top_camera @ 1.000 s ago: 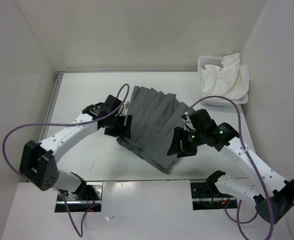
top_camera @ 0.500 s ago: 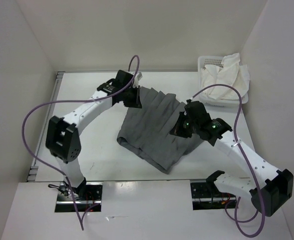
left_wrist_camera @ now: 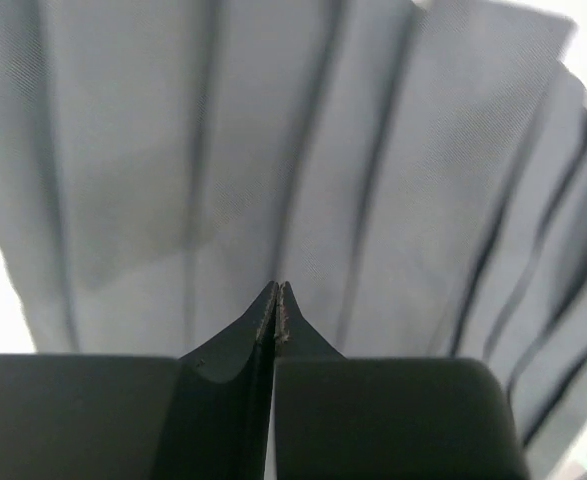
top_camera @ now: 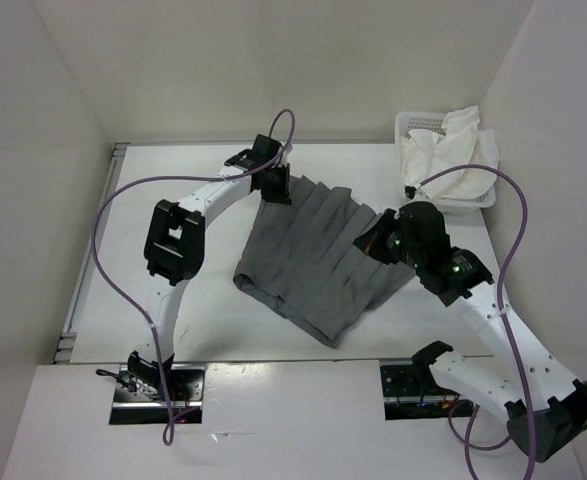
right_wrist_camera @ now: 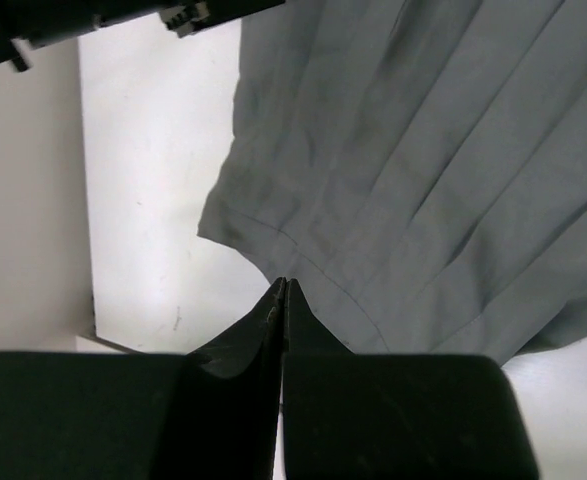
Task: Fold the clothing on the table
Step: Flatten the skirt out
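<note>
The dark grey clothing (top_camera: pixel 313 262) lies in the middle of the white table (top_camera: pixel 223 312), drawn into long pleats between my two grippers. My left gripper (top_camera: pixel 276 187) is shut above its far left part. In the left wrist view the closed tips (left_wrist_camera: pixel 277 287) hover above the pleated clothing (left_wrist_camera: pixel 273 150), which fills the frame. My right gripper (top_camera: pixel 371 240) is shut high above the clothing's right part. In the right wrist view its closed tips (right_wrist_camera: pixel 282 283) are high above the clothing (right_wrist_camera: pixel 423 150), with bare table (right_wrist_camera: pixel 143 200) to the left.
A white slotted basket (top_camera: pixel 414 124) holding a white cloth (top_camera: pixel 455 152) stands at the table's far right corner. White walls close in the left, back and right sides. Purple cables loop above both arms. The left arm's wrist (right_wrist_camera: pixel 123 20) shows at the top of the right wrist view.
Both grippers have gone from open to shut. The left arm swung from the clothing's left edge up to its far left part. The right gripper shifted further away above the clothing's right part.
</note>
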Tool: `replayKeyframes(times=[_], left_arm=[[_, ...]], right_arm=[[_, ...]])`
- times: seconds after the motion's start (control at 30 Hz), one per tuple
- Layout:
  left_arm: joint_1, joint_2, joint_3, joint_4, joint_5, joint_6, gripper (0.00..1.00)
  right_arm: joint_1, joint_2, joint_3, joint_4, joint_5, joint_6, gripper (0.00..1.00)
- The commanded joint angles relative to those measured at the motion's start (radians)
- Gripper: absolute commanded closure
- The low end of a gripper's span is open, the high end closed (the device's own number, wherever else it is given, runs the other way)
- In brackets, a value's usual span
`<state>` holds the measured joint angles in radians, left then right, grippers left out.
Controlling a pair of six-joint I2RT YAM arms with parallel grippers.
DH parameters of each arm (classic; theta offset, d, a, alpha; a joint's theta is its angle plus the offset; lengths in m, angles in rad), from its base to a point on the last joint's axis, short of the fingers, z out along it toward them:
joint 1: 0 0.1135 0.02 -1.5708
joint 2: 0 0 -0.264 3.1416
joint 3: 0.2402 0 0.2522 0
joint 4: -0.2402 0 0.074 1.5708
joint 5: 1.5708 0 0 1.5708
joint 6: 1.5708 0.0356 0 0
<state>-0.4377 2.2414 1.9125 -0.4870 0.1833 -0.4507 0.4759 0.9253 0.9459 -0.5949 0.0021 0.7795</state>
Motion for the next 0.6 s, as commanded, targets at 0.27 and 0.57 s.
replayKeyframes(times=[0.27,0.57], left_arm=[[0.076,0.196,0.207,-0.228,-0.133,-0.091,1.0],[0.181,0.216,0.146,-0.237,-0.104,-0.135,1.0]], right_arm=[[-0.017,-0.109,-0.05,0.007,-0.017,0.043,1.0],[-0.026,-0.118,-0.041,-0.011,-0.036,0.043,0.99]])
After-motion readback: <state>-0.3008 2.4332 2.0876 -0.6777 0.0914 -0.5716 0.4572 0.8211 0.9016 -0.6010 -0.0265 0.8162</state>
